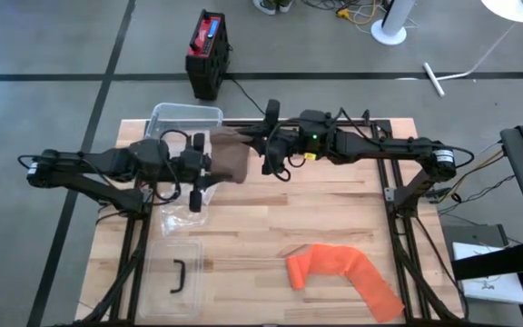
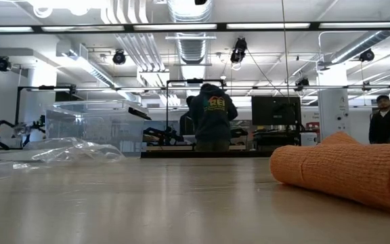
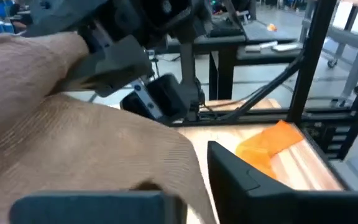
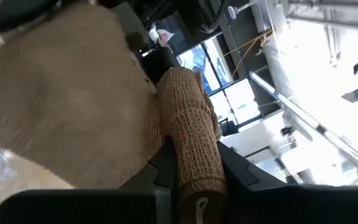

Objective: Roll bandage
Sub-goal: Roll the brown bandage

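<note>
the tan bandage (image 1: 231,156) is hanging above the back of the desk (image 1: 271,232), stretched between both arms. the right pincer (image 4: 194,163) is clamping the rolled end of it, while the left pincer (image 1: 209,170) is sitting at its loose sheet; whether that one is gripping cannot be told. an orange bandage (image 1: 343,275) is lying unrolled at the front right.

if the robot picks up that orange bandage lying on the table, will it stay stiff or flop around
Probably floppy: the orange bandage lies on the wooden table as a loose strip, one end bunched into soft folds. It looks like woven stretch fabric in the low view, so likely light and not slippery. Being flat rather than wound, it seems unlikely to roll.
</note>
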Motion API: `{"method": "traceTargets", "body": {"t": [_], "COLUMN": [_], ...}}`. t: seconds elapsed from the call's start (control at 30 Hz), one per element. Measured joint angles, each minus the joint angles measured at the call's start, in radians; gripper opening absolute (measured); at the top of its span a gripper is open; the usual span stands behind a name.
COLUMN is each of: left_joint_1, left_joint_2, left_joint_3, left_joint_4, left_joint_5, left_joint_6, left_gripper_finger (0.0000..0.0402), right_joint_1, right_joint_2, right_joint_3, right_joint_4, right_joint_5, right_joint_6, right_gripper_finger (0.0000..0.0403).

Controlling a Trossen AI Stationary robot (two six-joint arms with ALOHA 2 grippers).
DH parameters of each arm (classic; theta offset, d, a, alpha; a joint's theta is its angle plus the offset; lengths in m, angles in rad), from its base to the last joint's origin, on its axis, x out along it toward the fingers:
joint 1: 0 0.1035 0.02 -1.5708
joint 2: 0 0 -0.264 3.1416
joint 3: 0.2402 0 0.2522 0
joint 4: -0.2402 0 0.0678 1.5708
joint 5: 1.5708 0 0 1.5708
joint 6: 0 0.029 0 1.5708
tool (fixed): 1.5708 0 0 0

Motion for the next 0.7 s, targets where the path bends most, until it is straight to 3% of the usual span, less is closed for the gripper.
{"method": "traceTargets", "body": {"t": [0.7], "left_joint_1": [0.000], "left_joint_2": [-0.148], "left_joint_3": [0.000], "left_joint_4": [-0.115], "left_joint_5": [-0.005], "left_joint_6": [-0.071], "left_gripper_finger": [0.0206], "right_joint_1": [0.017], "right_joint_2": [0.000], "right_joint_3": [0.006], "right_joint_4": [0.040], "right_joint_5": [-0.004], "right_joint_6": [-0.163], "right_gripper_finger": [0.0064]}}
